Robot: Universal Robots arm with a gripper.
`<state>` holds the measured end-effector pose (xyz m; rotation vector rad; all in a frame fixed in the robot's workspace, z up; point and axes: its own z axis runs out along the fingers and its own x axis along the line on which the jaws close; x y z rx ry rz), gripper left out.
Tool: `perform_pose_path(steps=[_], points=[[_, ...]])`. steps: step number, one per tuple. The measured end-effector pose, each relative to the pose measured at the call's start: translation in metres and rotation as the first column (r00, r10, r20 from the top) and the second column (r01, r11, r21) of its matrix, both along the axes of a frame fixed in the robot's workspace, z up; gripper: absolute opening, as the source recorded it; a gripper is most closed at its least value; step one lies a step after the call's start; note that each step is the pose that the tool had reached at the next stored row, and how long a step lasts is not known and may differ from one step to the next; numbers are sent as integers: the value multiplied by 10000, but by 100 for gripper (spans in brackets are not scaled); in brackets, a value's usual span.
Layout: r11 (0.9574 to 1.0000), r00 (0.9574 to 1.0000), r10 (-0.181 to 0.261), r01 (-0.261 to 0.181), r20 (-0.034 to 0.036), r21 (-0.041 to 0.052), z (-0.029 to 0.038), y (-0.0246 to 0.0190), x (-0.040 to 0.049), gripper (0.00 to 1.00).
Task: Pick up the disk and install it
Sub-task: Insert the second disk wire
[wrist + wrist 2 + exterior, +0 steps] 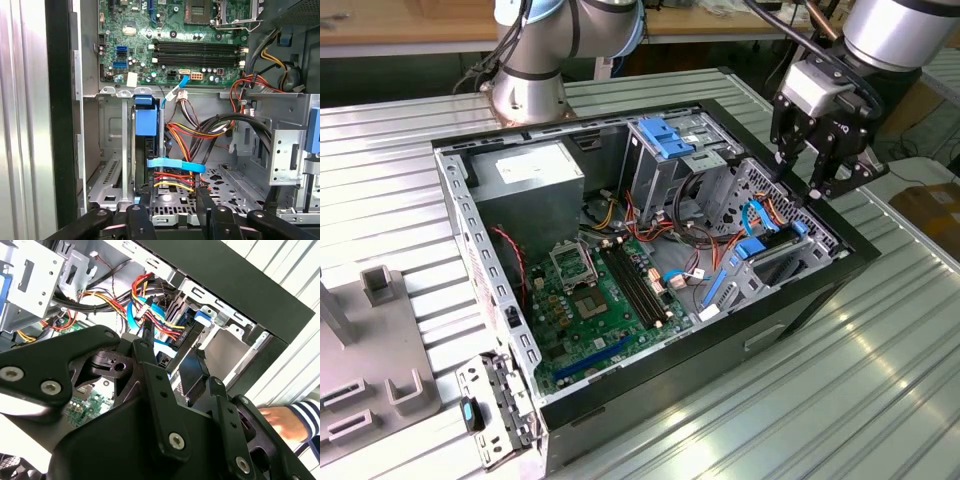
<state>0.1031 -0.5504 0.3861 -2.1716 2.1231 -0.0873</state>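
Observation:
The disk (776, 260) stands on edge in the drive bay at the open computer case's (820, 290) end on the exterior view's right. It is dark, with blue rails; its blue tab (146, 119) faces the motherboard. A pale blue ribbon cable (175, 164) and coloured wires cross its near end. My gripper (801, 180) hangs a little above that bay, open, with nothing between its black fingers (138, 216). In the second wrist view the gripper (172, 345) sits over the disk's blue tab (204, 316).
Inside the case lie a green motherboard (595, 300), a grey power supply box (525, 180) and a paler blue bracket (665, 138). A second arm's base (525, 90) stands behind the case. A grey fixture (370, 370) sits on the exterior view's left. A hand with a striped sleeve (285, 422) rests outside the case wall.

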Motion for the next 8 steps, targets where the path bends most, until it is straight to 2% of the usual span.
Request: perform_pose_path(steps=[4, 5, 6, 7, 8], points=[[10000, 10000, 1, -1, 0, -1, 0, 4, -10, 48], [10000, 10000, 1, -1, -40, 1, 0, 3, -11, 48], [10000, 9995, -1, 1, -321, 1, -2, 3, -5, 48], [10000, 9985, 0, 0, -545, 0, -3, 4, 0, 48], [10000, 9982, 0, 1, -604, 1, -3, 4, 1, 48]])
